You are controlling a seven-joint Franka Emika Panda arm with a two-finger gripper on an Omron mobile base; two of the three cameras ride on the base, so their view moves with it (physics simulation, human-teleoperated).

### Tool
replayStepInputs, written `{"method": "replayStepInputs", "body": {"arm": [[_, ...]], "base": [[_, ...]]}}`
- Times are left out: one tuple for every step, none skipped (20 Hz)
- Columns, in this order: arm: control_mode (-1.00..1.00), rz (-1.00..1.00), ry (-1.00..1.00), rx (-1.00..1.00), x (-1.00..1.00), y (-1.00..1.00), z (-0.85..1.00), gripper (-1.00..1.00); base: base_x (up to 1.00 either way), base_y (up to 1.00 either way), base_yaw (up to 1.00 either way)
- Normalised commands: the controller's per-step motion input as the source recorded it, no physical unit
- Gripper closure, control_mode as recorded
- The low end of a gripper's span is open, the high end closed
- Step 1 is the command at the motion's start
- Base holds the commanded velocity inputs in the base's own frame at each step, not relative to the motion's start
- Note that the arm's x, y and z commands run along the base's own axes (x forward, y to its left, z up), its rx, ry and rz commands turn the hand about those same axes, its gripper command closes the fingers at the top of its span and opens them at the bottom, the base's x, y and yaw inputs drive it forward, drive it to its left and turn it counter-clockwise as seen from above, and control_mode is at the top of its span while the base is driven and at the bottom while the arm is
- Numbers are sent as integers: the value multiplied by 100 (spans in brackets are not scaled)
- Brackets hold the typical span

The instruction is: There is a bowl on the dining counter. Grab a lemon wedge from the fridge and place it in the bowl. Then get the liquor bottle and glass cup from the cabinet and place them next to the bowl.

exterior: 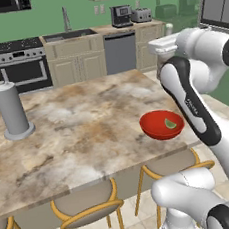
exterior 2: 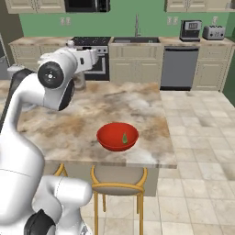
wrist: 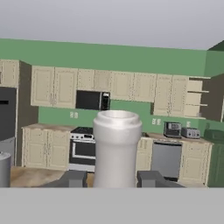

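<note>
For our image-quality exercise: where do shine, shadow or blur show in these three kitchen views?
Left base view: the bowl has a glossy sheen on its rim. Right base view: soft shade lies under the dining counter edge. Hand view: the pale bottle neck between the claw tips looks soft-edged, cabinets behind evenly lit.

Even, bright render — soft shadows
</note>
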Motion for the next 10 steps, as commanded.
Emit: {"method": "replayStepInputs", "body": {"arm": [[-100,5,0,0,0,-48,-27,100],[-100,5,0,0,0,-61,-20,100],[-100,1,0,0,0,-64,-20,100],[-100,0,0,0,0,-64,-20,100],[-100,0,0,0,0,-61,-20,100],[-100,0,0,0,0,-51,-25,100],[-100,0,0,0,0,-44,-32,100],[-100,0,0,-3,0,-43,-32,100],[-100,0,0,-4,0,-43,-33,100],[-100,0,1,-5,0,-47,-33,100]], "base": [[0,0,0],[0,0,0],[0,0,0],[0,0,0],[0,0,0],[0,0,0],[0,0,0],[0,0,0],[0,0,0],[0,0,0]]}}
